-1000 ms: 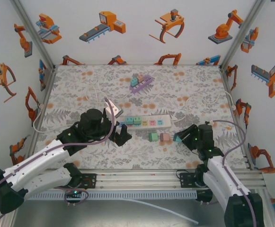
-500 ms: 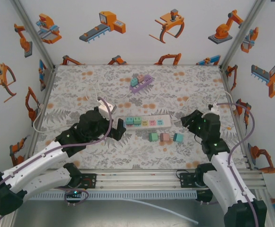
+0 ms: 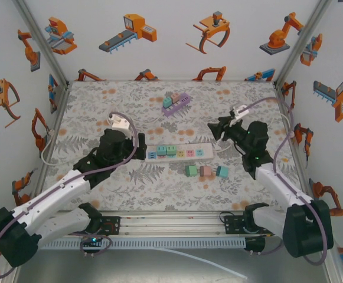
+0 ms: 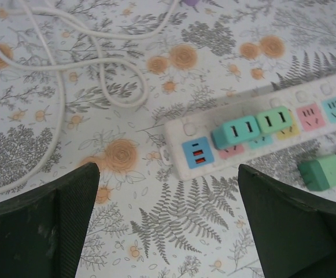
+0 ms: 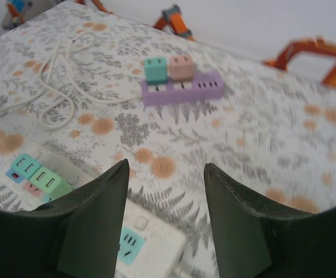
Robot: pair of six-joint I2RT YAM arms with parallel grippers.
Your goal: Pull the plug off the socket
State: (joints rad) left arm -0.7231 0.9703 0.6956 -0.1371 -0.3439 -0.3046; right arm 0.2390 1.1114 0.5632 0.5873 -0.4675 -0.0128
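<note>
The left claw (image 4: 168, 185) is spread wide and empty, hovering at the 9 o'clock end of the strip (image 4: 178, 130). Two green plugs sit in it, the nearer plug (image 4: 235, 132) at the claw's 2 o'clock. The right claw (image 5: 166, 168), also spread, hangs over the 3 o'clock end. This looks like the approach: next, one claw probably braces the strip while the other pinches a plug and lifts
</note>
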